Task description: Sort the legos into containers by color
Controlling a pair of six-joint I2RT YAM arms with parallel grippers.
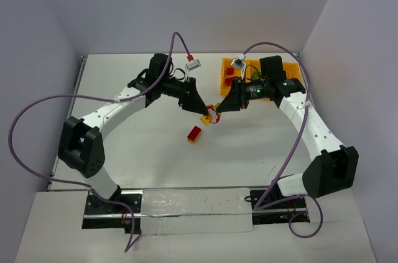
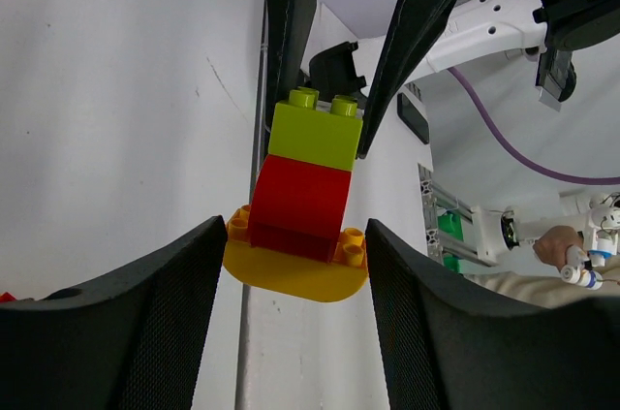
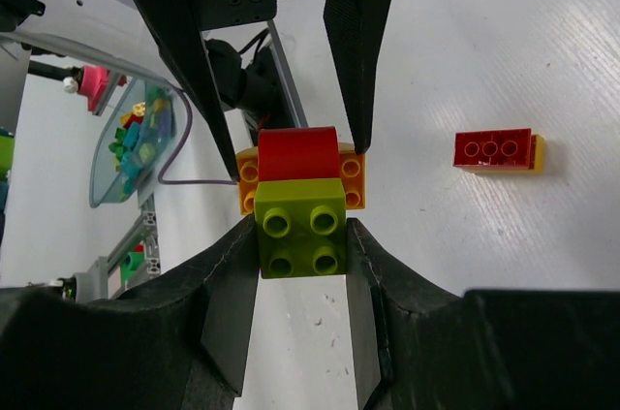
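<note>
A three-brick stack hangs in mid-air between my grippers above the table's middle (image 1: 212,114): lime green brick (image 3: 300,226), red brick (image 3: 297,153), yellow brick (image 2: 295,274). My left gripper (image 2: 295,284) is closing on the yellow end. My right gripper (image 3: 300,255) is shut on the lime green end (image 2: 315,134). A red-on-yellow pair (image 1: 194,134) lies on the table just below them and also shows in the right wrist view (image 3: 494,149). The orange-yellow tray (image 1: 292,66) stands at the back right, partly hidden by my right arm, with red bricks (image 1: 230,71) in its left compartment.
My left arm's wrist camera, on a purple cable, shows at the back centre. My right arm's wrist camera shows over the tray's left end. White walls close in the table on the left, back and right.
</note>
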